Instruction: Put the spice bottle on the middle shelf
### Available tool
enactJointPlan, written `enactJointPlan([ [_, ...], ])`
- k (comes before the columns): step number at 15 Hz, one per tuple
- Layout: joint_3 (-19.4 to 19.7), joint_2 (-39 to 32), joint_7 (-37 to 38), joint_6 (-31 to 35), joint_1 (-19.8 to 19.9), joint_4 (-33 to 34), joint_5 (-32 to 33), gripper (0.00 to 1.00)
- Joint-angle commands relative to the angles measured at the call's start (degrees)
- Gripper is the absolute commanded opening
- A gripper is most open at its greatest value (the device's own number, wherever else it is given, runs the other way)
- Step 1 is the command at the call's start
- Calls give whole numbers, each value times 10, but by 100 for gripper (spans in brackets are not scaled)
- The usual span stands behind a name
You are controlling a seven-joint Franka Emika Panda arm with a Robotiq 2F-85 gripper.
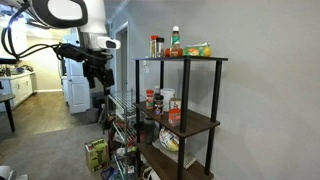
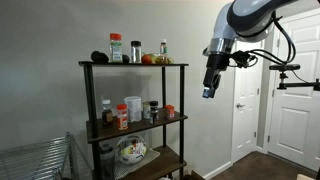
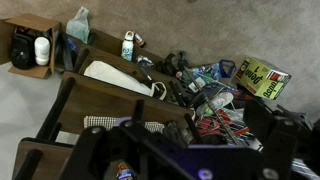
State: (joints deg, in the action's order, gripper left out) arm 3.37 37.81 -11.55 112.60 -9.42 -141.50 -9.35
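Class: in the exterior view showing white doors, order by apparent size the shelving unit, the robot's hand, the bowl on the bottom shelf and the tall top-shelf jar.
Largest: the shelving unit.
Next: the hand and the bowl look alike; the hand may be nearer the camera, so unranked.
Smallest: the jar.

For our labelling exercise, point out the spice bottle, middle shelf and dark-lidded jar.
spice bottle [image 1: 176, 42], in an exterior view, red body
middle shelf [image 2: 140, 127], in an exterior view, front edge
dark-lidded jar [image 1: 155, 47], in an exterior view, body
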Motion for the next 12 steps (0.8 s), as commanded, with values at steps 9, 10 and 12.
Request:
enactJointPlan([
  [9, -9, -10, -7, 13, 8, 10, -5, 100],
  [10, -15, -24, -10, 38, 8, 24, 1, 100],
  [12, -22, -50, -6, 112, 9, 54, 5, 100],
])
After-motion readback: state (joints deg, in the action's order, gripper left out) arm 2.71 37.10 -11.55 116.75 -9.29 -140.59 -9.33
